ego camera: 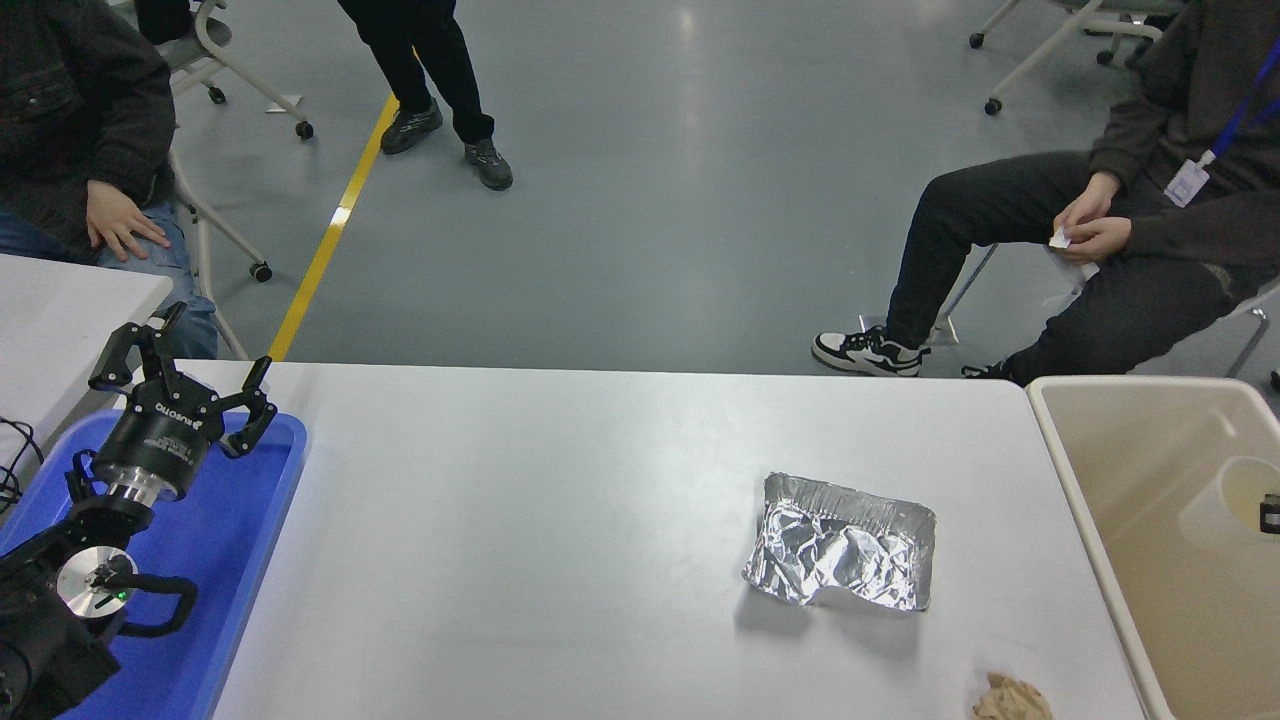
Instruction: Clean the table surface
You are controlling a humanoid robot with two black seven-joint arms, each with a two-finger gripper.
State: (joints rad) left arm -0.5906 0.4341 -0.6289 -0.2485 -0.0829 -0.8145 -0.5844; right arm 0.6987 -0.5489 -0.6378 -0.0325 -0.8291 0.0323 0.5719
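Note:
The big white table surface (560,520) carries a crumpled silver foil tray (840,545) at the right of middle and a crumpled brown paper ball (1012,698) at the front right edge. A white paper cup (1215,505) is held by my right gripper, being lowered into the beige bin (1130,470) at the table's right end. Only a small black tip of my right gripper (1270,512) shows at the picture's right edge, by the cup's mouth; its grip is hidden. My left gripper (180,375) is parked open over the blue tray (250,520) at the lower left.
A smaller white table (60,310) stands at the far left. One person sits behind it (80,120), another sits beyond the table's far right corner (1100,230), and a third stands on the floor at the top (430,70).

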